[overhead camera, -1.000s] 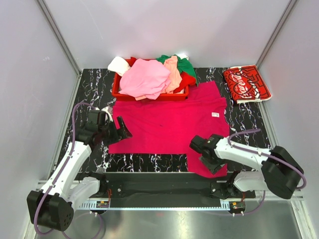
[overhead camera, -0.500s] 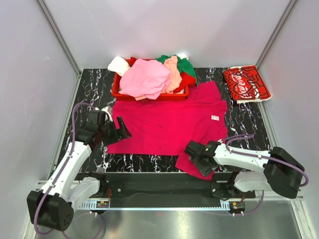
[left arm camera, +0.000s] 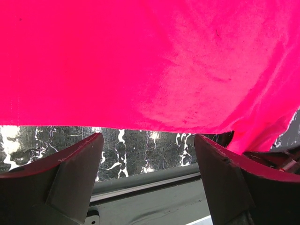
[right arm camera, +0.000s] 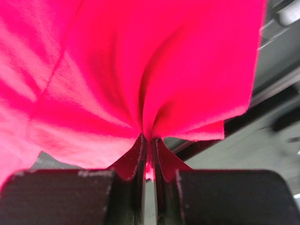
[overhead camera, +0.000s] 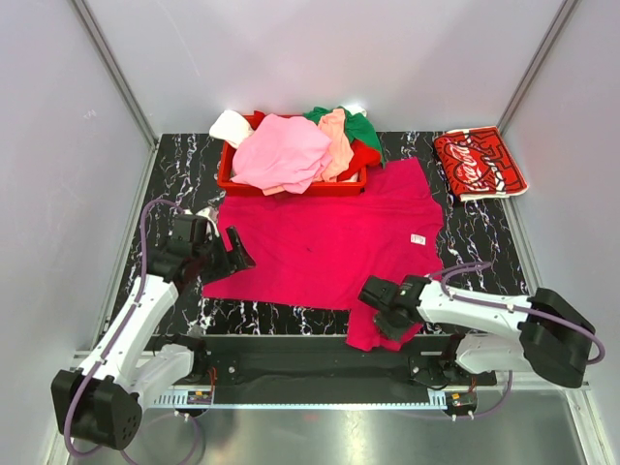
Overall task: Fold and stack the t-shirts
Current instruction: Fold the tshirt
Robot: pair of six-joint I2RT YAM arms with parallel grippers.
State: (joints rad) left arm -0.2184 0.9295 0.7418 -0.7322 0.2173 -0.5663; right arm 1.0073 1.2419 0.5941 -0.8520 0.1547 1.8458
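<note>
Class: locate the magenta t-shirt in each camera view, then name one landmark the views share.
Top external: magenta t-shirt spread flat, mid-picture.
Left wrist: fills the upper two thirds.
Right wrist: fills most of the frame, pinched in the shut right end effector.
Shared landmark: black marbled table, seen in top and left wrist; unclear in right wrist.

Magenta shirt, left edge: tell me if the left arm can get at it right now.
Probably yes. The left gripper hangs open right beside the magenta shirt, its hem just ahead of the fingers with only bare table between.
</note>
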